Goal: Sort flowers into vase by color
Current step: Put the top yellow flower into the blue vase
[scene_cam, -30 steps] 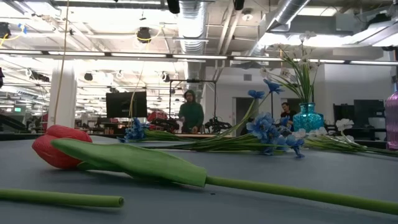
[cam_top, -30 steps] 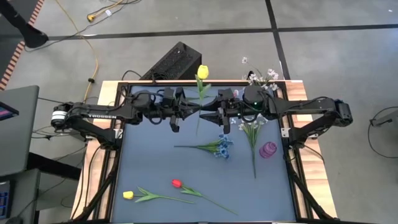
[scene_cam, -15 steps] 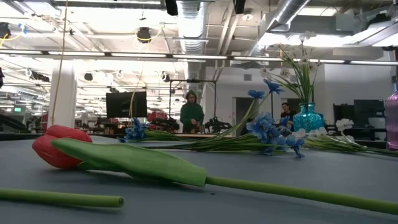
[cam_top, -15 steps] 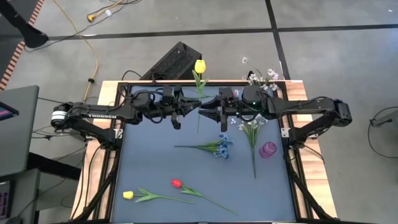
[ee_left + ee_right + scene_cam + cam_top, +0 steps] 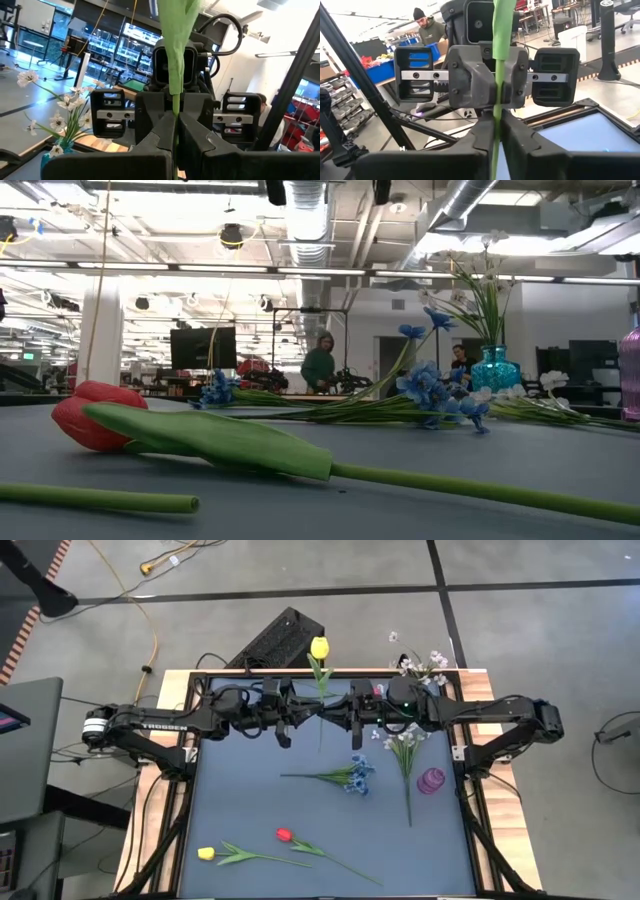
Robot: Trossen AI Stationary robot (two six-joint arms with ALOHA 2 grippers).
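A yellow tulip point(image 5: 320, 647) on a green leafy stem is held in the air over the table's far middle. My left gripper point(image 5: 312, 711) and my right gripper point(image 5: 331, 713) face each other tip to tip, both shut on its stem. On the table lie a blue flower cluster point(image 5: 355, 777), a white spray point(image 5: 405, 752), a red tulip point(image 5: 284, 835) and a second yellow tulip point(image 5: 206, 853). A teal vase point(image 5: 495, 368) holds white flowers point(image 5: 425, 665). A purple vase point(image 5: 432, 781) stands near the right edge. My left gripper pinches the tulip's stem point(image 5: 175, 107) between its two fingers, about midway along it. It comes level from the table's left, fingers across the stem. The flower is lifted clear, bud toward the far edge. My right gripper pinches the same stem point(image 5: 496, 102) right beside the left one. It comes level from the table's right, fingers across the stem. A leaf rises above the fingers.
The red tulip point(image 5: 95, 415) and its leaf lie close to the low camera at the near edge. The teal vase sits under my right arm near the far right. People stand in the room beyond the table. The mat between the blue cluster and the near tulips is bare.
The held tulip's bud has shifted slightly toward the far-left, while both grippers stay at its stem over the far middle of the table.
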